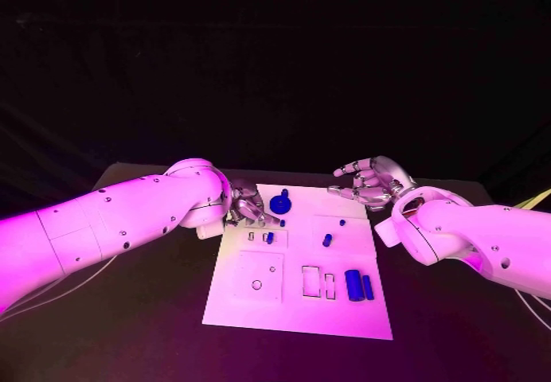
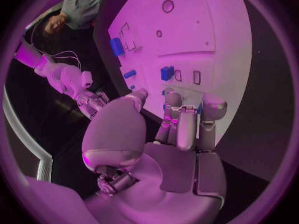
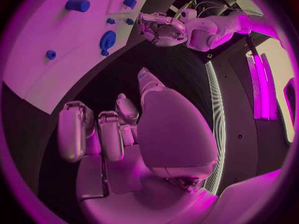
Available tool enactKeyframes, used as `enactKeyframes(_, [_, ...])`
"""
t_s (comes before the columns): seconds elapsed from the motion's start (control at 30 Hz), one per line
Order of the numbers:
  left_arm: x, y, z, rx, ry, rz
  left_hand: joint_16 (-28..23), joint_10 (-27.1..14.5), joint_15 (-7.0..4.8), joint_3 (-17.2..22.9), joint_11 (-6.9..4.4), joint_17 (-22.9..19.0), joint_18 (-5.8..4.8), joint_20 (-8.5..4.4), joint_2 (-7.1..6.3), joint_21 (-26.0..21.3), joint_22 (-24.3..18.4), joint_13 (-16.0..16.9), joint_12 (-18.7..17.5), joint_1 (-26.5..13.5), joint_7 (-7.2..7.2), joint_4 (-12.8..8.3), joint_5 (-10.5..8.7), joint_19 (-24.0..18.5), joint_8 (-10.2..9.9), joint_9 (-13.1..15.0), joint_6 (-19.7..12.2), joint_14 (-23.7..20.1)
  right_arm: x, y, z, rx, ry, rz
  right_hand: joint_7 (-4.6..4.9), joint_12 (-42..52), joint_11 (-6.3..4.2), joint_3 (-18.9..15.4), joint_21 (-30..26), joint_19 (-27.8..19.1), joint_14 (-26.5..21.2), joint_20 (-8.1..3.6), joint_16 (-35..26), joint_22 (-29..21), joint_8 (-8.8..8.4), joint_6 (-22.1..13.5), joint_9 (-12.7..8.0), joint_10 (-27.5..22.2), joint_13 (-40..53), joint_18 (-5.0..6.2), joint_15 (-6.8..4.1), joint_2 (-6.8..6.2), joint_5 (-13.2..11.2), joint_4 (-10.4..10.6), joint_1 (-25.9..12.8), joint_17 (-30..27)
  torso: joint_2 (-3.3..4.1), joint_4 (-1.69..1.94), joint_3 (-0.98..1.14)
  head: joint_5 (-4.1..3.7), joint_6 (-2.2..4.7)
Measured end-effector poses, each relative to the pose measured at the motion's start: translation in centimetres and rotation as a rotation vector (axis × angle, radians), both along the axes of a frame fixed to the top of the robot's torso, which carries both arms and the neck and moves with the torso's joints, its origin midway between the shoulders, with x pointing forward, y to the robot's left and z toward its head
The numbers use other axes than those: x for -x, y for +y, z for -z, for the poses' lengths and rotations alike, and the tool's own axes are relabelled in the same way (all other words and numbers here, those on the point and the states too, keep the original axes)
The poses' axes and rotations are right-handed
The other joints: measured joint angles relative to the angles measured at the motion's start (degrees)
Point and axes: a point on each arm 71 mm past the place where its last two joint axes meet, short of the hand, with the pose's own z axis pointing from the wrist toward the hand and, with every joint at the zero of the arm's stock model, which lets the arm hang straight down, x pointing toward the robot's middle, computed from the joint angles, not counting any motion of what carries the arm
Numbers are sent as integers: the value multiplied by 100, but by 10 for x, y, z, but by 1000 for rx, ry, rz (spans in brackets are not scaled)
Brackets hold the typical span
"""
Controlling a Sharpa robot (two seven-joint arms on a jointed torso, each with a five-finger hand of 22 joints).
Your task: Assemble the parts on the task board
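I am seeing the white task board point(image 1: 301, 306) lying in the middle of the black desk point(image 1: 138, 318), with small blue parts point(image 1: 327, 240) sitting across it, a round one point(image 1: 281, 204) near its far edge and two blue blocks point(image 1: 359, 286) side by side near its right edge. My left hand point(image 1: 244, 208) is hovering at the board's far left edge with its fingers point(image 2: 187, 127) curling down over the slots there, and I cannot tell whether they are gripping anything. My right hand point(image 1: 369, 184) is hanging off the board's far right corner, its fingers point(image 3: 74, 129) apart and holding nothing.
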Motion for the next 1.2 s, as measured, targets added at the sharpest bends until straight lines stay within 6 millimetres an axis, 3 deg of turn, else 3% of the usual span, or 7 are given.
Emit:
enactKeyframes(0.53, [-4, -7, 5, -61, 36, 34, 64, -134, 22, -56, 20, 0, 0, 1, 39, 0, 1, -163, -41, -81, 32, -54, 0, 0, -4, 57, -175, 18, -3, 3, 1, 6, 13, -5, 2, -22, 21, 0, -1, -1, 0, 0, 0, 0, 0, -2, 0, -61, -26, 0, 0, 0, 0, 0, 0, 0, -8, 7, -12, -109, -29])
enactKeyframes(0.8, [-8, -8, 11, -90, 49, 36, 64, -130, 42, -56, 19, 1, 1, 39, 40, 1, 8, -171, -86, -80, 71, -54, 0, 38, -5, 57, -216, 39, -3, 3, 1, 8, 15, -6, 22, -32, 20, 0, -89, -1, 0, 0, 0, 0, 1, -24, 0, -62, -38, 1, 0, 0, 0, 0, -1, 0, -3, 4, -14, -51, -45])
enactKeyframes(1.2, [-9, -10, 16, -102, 65, 51, 65, -130, 43, -56, 19, 1, 0, 39, 42, 45, 49, -170, -85, -77, 71, -54, 0, 38, -5, 57, -215, 39, -4, 5, 2, 10, 19, -12, 22, -32, 21, 0, -89, -1, 0, 0, 0, 0, 1, -24, 0, -62, -45, 1, 0, 1, 0, 0, -1, 0, 2, 2, -9, -54, -68])
